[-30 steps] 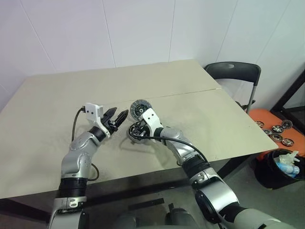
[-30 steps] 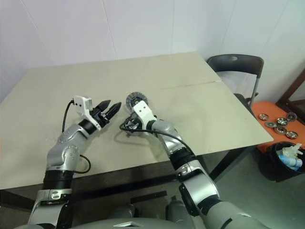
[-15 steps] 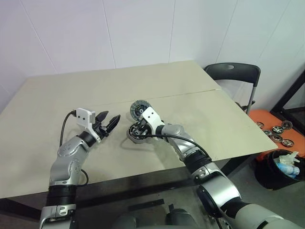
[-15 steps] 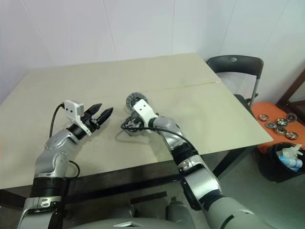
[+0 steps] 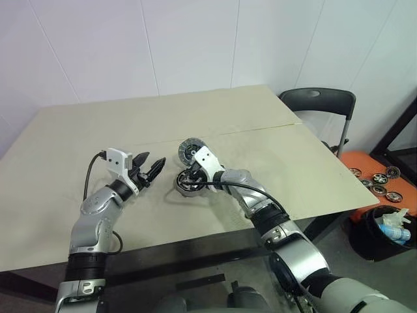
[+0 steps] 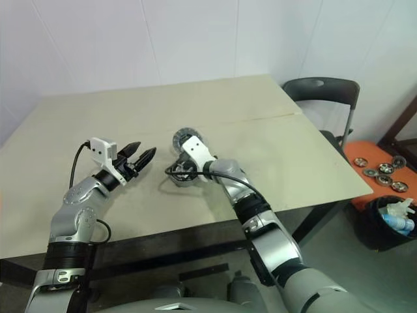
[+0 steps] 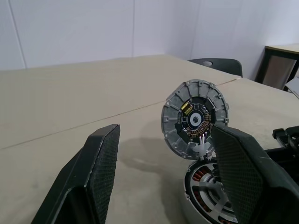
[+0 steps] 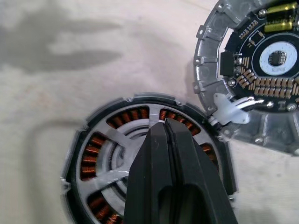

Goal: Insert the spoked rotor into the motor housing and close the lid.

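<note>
Black fingers of your left gripper [image 5: 152, 171] stood spread wide and held nothing, hovering above the table [image 5: 78, 130] well to the left of the work. Just beyond their tips, toward your right arm, sat the housing [image 8: 145, 163] with its copper windings showing around the rim. The rotor [image 8: 111, 154] already lay inside it, silver spokes crossing the dark centre. Your right gripper [image 8: 164, 133] was pressed shut, empty, with its tips resting over the rotor's hub; whether they actually touched it you could not tell from here. Beyond and to the right of those tips the lid [image 7: 196, 119] stood tilted up on edge, board face out, joined to the housing by a white connector and thin wires.

The rotor looked seated, so the lid was likely next. You would have done well to tip it gently from its raised edge, keeping the wires clear of the rim, and to steady the housing with the free left gripper.
</note>
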